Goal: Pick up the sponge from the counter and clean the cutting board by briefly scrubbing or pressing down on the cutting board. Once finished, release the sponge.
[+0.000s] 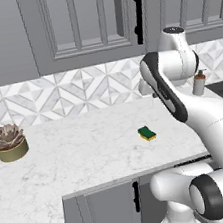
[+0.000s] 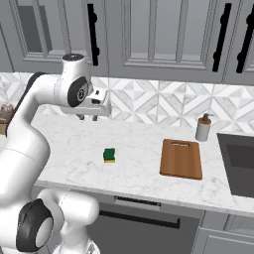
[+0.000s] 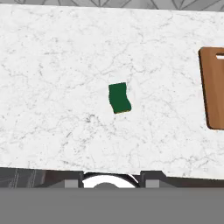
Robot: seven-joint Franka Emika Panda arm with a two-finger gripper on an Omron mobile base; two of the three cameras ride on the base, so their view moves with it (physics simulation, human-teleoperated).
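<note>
The sponge [image 1: 147,133] [image 2: 109,155] [image 3: 119,98], green top over yellow, lies flat on the white marble counter [image 1: 83,143] [image 2: 74,149] [image 3: 52,87]. To its right rests the reddish-brown cutting board [image 2: 181,158] [image 3: 213,87], flat and bare. My gripper [image 2: 88,118] [image 3: 111,180] hangs high above the counter, nearly over the sponge. It points down, open, with nothing between its fingers. In the left base view the arm covers most of the hand.
A potted succulent [image 1: 8,143] stands at the counter's far left. A soap dispenser [image 1: 198,83] [image 2: 203,128] sits by the backsplash behind the board, and a dark sink [image 2: 240,163] lies right of it. Wall cabinets hang above.
</note>
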